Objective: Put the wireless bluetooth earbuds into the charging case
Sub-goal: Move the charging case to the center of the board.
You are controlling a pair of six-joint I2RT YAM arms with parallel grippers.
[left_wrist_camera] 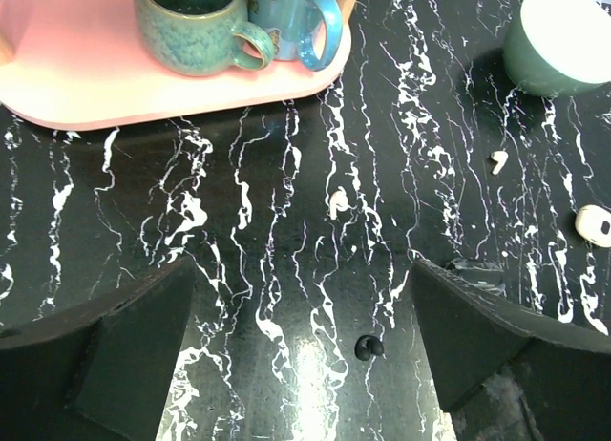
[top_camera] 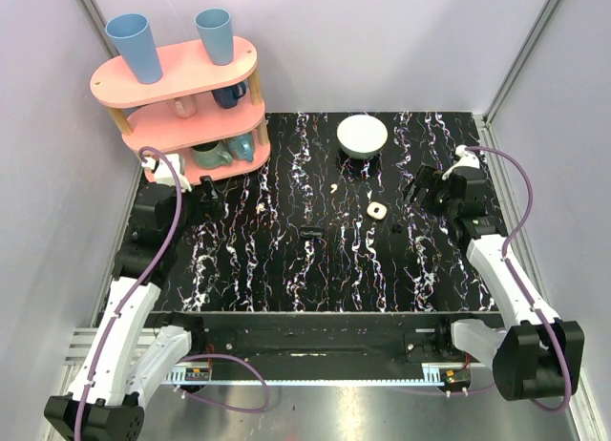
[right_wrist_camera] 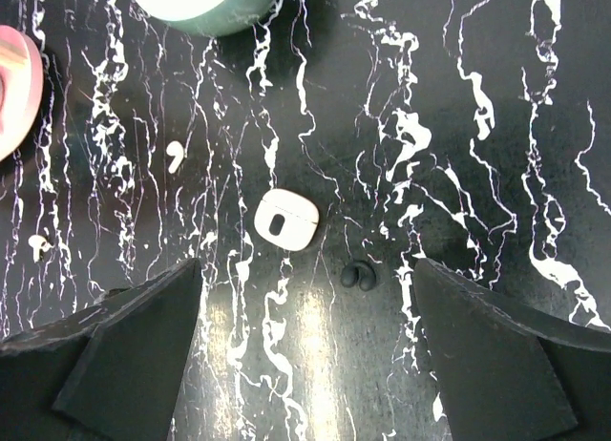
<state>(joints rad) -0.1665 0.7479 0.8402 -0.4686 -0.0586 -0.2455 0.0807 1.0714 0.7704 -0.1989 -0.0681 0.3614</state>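
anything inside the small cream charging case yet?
Only a dark recess shows at the centre of the small cream rounded-square charging case; its depth is too dark to read. Both tiny whitish earbuds lie on the black marbled table, apart from it.

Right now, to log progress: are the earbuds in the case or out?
Out: both earbuds lie on the table, apart from the case.

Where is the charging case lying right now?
In the top view the charging case lies on the table, right of centre, below the white bowl in the picture, with one earbud to its upper left.
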